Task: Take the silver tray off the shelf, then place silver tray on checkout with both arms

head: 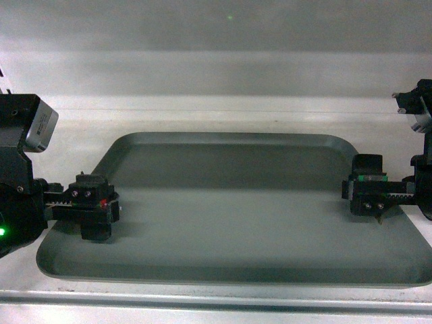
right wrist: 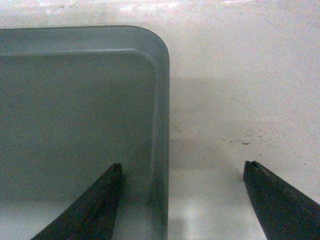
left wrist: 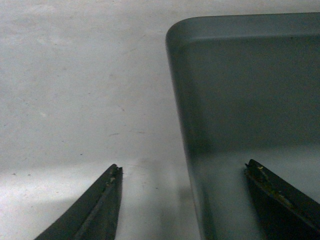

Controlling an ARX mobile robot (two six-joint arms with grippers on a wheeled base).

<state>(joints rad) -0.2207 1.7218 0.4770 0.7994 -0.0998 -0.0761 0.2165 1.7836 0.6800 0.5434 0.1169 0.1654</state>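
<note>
The silver tray [head: 229, 216] lies flat on the white shelf [head: 202, 111], reaching almost to the front lip. My left gripper [head: 94, 206] is at the tray's left rim. In the left wrist view the left gripper [left wrist: 182, 165] is open and straddles that rim, one finger over the shelf [left wrist: 75, 100] and the other over the tray [left wrist: 250, 90]. My right gripper [head: 370, 199] is at the right rim. The right gripper [right wrist: 183, 164] is also open, one finger over the tray [right wrist: 75, 110] and one over the shelf [right wrist: 240, 100]. The checkout is out of view.
The shelf's white back panel [head: 216, 40] rises close behind the tray. The pale front lip [head: 216, 300] runs just below the tray's near edge. Narrow strips of bare shelf lie to the left and right of the tray.
</note>
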